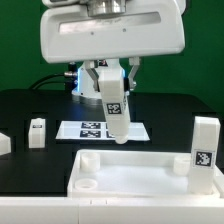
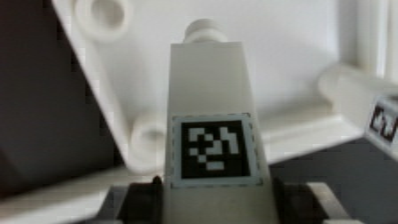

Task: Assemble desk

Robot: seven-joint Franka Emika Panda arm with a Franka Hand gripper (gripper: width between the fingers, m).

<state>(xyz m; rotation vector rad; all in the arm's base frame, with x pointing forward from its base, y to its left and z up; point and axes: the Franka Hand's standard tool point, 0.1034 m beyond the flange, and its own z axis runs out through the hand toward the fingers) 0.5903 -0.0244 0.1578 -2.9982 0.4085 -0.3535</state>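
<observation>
Jaws clamped on white leg (image 1: 116, 126), black-and-white tag (image 2: 214, 150) on it, held above desk top (image 1: 135, 172)

The gripper (image 2: 217, 195) clasps a white square leg (image 2: 210, 90) between its two fingers (image 2: 137, 198). The leg's black-and-white tag (image 2: 215, 148) faces the camera, and a small stud sits at the leg's far end. Beyond it lies the white desk top (image 2: 294, 35) with round sockets showing. A blurred second leg (image 2: 352, 92) is seen against the desk top, and the dark tabletop (image 2: 36, 120) lies alongside.
</observation>
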